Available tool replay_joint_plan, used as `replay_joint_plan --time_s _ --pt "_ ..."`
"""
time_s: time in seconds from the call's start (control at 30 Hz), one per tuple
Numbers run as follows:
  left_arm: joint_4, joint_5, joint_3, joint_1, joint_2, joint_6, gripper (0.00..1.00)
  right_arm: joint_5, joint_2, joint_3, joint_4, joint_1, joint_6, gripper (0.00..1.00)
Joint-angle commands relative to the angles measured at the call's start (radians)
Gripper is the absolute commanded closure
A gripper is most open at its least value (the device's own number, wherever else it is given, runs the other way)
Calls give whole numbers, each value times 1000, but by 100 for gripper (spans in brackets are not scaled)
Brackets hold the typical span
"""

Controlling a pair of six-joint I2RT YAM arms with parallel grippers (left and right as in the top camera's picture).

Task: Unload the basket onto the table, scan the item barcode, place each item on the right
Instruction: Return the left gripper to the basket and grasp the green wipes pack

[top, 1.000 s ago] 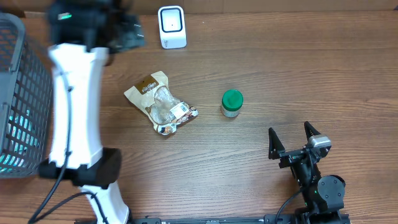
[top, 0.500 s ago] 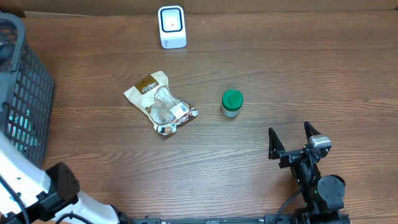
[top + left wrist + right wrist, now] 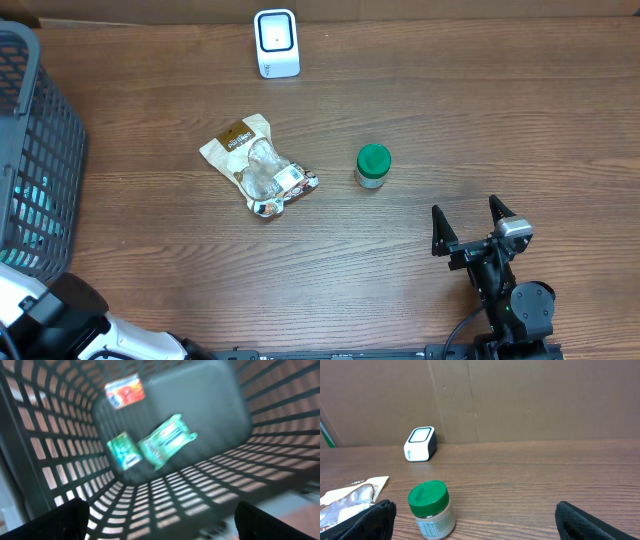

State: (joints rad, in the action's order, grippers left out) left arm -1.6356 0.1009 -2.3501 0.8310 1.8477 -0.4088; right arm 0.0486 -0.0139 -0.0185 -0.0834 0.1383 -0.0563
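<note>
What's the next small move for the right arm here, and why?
Probably ease the right claw forward toward the green-lidded jar. The claw's jaws stand open and empty, the jar stands upright and nearer to it than the pouch, and the scanner sits beyond both.

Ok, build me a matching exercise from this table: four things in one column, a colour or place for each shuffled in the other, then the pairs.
Things:
1. scanner
2. jar
3. pouch
4. basket

Descriptions:
A. dark mesh, at the table's left edge
B. green lid, standing upright
C. tan and clear, lying flat
D. white, at the far edge

Pairs: 1-D, 2-B, 3-C, 4-A
</note>
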Motion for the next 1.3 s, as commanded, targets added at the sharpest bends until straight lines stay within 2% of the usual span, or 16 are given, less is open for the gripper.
replay_joint_plan --time_s 0.0,0.17,0.57,0.77,0.93,1.03,1.1,1.27 --pt "43 -9 86 38 -10 68 5 5 11 11 3 2 -6 0" --pt "125 -94 172 58 -9 165 4 5 11 11 3 2 -6 0" --pt "380 -101 402 59 -4 365 4 5 11 11 3 2 -6 0" --pt "542 -103 504 58 -3 400 4 5 11 11 3 2 -6 0" --pt "649 -102 589 56 -1 510 7 5 11 11 3 2 -6 0" --pt "724 -107 657 56 4 523 8 5 11 11 3 2 -6 0" --pt "777 -159 715 56 21 582 9 5 11 11 3 2 -6 0" --pt "833 -172 772 55 66 590 10 5 11 11 3 2 -6 0"
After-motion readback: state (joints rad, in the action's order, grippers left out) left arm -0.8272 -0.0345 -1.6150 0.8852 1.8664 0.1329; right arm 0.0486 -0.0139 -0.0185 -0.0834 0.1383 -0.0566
